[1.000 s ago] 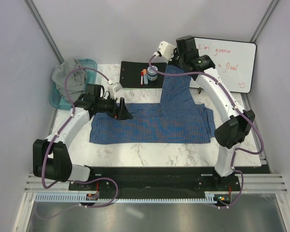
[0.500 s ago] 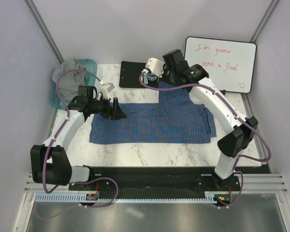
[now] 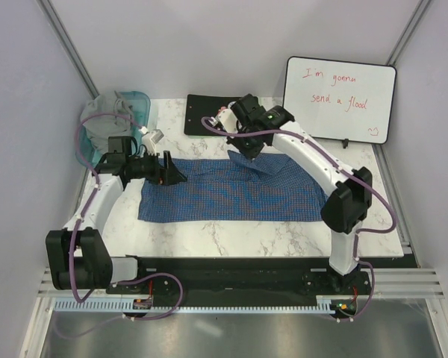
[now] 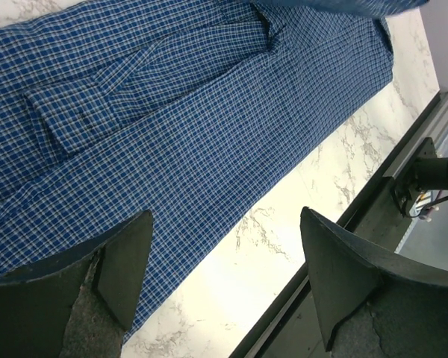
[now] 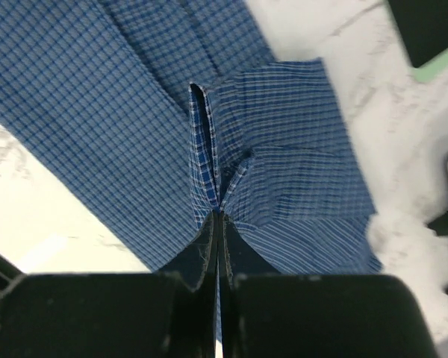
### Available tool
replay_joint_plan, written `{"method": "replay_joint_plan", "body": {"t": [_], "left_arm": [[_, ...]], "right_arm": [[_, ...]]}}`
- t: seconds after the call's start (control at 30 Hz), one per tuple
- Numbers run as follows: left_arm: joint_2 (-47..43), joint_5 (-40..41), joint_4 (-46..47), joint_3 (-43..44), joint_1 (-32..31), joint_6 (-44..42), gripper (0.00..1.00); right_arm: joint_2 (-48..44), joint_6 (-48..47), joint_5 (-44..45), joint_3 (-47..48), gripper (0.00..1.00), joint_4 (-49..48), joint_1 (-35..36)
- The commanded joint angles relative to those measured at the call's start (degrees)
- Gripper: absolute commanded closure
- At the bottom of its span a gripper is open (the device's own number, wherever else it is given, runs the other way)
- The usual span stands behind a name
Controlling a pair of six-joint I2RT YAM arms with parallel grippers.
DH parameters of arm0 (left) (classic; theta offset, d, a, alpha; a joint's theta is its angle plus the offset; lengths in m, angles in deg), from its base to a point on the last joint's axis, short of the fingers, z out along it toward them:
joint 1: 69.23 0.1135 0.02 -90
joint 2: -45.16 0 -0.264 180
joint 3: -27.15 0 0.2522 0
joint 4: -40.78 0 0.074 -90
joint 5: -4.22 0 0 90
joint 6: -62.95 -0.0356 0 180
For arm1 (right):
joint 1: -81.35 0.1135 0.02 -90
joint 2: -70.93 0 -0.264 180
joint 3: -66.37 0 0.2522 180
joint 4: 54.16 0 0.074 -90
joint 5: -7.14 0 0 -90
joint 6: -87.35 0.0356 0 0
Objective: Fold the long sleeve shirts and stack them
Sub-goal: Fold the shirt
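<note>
Right jaws: pressed together on a pinched fold of the blue-and-white fine-check woven shirt [image 5: 97, 97]; in your right wrist view the cloth rises in a ridge straight into the fingertips.
Right gripper [image 3: 249, 151]: points down at the shirt's far edge, near the middle of its length, with a flap of cloth lifted under it.
Left jaws: wide apart, with nothing between them.
Left gripper [image 3: 173, 170]: sits over the shirt's left end, with its fingers pointing right.
Checked shirt: you have it spread across the middle of the white marble table [image 3: 231, 235], lying long from left to right.
Grey shirt: the plain grey soft shirt [image 3: 98, 123] lies bunched in the translucent teal plastic tub [image 3: 138, 97] at the far left corner, well apart from both grippers.
Behind: a black mat [image 3: 205, 123] and a whiteboard [image 3: 340, 97] with red handwriting.
</note>
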Motion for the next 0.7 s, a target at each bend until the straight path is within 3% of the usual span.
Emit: {"method": "replay_joint_plan", "body": {"t": [0.0,0.3,0.67], "left_arm": [[-1.04,-5.36,0.95,-1.66,1.84,1.82,0.14],[-0.61,-7.56,7.19,-4.82,2.8,10.07,0.15],[-0.52,-7.82,8.08,-5.79,9.22,11.31,0.14]], "right_arm": [[2.39,8.84,-8.66,3.16,1.0,-3.16,1.9],[6.87,20.09,-19.29,1.04,1.0,-15.99,4.54],[10.38,33.01,-18.95,-2.39,1.0,-29.54,7.26]]}}
